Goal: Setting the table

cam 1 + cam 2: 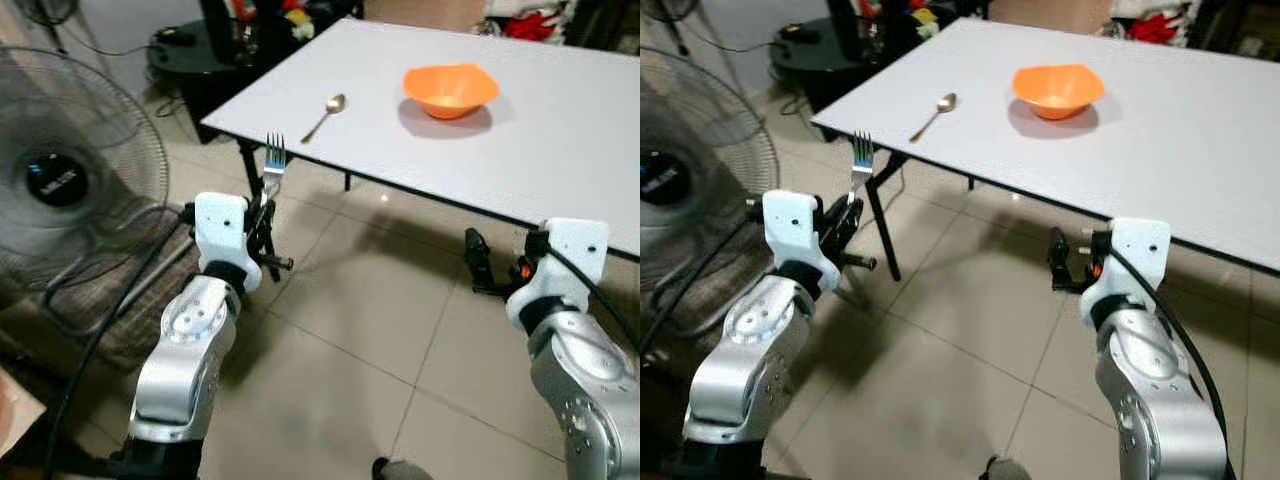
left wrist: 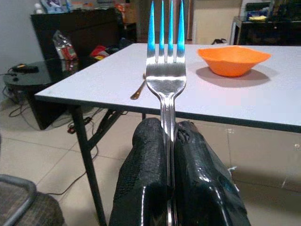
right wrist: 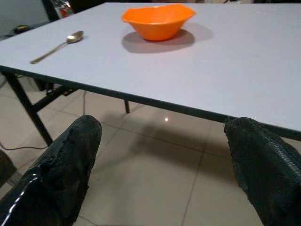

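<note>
My left gripper (image 1: 262, 222) is shut on the handle of a silver fork (image 1: 273, 158), held upright with its tines up, above table height, in front of the white table's (image 1: 560, 150) near left corner. In the left wrist view the fork (image 2: 164, 70) rises between the two black fingers (image 2: 146, 179). An orange bowl (image 1: 450, 90) sits on the table, with a gold spoon (image 1: 325, 117) lying to its left near the table's edge. My right gripper (image 1: 500, 265) hangs open above and in front of the near edge with nothing between its fingers (image 3: 66, 174), facing the bowl (image 3: 157, 21).
A large standing fan (image 1: 60, 180) is close on the left, with cables on the tiled floor. The table's black legs (image 1: 248, 175) stand just behind the fork. A black low table (image 1: 190, 50) with clutter stands at the back left.
</note>
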You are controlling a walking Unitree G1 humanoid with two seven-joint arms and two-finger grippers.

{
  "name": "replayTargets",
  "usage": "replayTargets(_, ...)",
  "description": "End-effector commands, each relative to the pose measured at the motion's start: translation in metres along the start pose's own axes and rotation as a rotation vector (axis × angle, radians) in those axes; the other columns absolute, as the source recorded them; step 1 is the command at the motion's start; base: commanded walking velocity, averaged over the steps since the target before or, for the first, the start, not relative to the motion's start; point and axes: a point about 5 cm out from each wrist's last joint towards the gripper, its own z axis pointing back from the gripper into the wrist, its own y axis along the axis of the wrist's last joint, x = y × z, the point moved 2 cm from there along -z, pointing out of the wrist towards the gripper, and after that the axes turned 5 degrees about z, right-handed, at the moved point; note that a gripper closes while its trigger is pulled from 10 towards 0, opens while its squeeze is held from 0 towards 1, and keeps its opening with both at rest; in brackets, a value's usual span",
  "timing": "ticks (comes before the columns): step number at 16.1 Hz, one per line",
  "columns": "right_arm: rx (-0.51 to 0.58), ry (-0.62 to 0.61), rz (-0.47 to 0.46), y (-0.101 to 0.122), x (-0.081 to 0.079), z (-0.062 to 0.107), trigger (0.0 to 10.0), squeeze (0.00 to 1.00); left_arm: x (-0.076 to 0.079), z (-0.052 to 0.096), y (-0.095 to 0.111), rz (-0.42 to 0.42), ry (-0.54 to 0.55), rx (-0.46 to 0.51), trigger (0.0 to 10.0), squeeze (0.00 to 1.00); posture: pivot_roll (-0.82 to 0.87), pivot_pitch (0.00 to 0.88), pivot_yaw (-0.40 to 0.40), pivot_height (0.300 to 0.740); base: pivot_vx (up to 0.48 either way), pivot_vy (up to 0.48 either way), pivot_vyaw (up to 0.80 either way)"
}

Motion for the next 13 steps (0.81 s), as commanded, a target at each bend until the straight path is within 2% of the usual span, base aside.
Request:
replayTargets(1,-0.003,0.017,0.009,-0.001,-0.006,-0.003,10.0,0.0,-0.006,0.005,0.003,-0.015,0.028,0.0,10.0,0.0,-0.12,0.0,0.119,0.74,0.0,0.0,-0.8)
replayTargets(3,0.011,0.025,0.038,0.003,-0.01,-0.003,10.0,0.0,-0.017,0.004,-0.005,-0.009,0.065,-0.022,10.0,0.0,-0.15,0.0,0.12,0.74,0.0,0.0,-0.8)
replayTargets(4,0.001,0.025,0.026,0.002,-0.007,-0.003,10.0,0.0,-0.017,0.003,-0.002,-0.012,0.07,-0.015,10.0,0.0,-0.12,0.0,0.107,0.74,0.0,0.0,-0.8)
replayTargets(7,0.026,0.097,0.023,0.005,-0.014,-0.009,10.0,0.0,-0.016,0.006,0.007,-0.017,0.072,0.005,10.0,0.0,-0.08,0.0,0.095,0.74,0.0,0.0,0.0)
replayTargets(9,0.03,0.112,0.028,0.005,-0.022,-0.009,10.0,0.0,-0.022,0.01,0.007,-0.007,0.07,-0.001,10.0,0.0,-0.1,0.0,0.104,0.74,0.0,0.0,0.0)
replayTargets(13,0.005,0.131,0.019,-0.002,-0.02,-0.01,10.0,0.0,-0.026,0.012,0.014,0.002,0.091,0.009,10.0,0.0,-0.05,0.0,0.079,0.74,0.264,0.0,0.0)
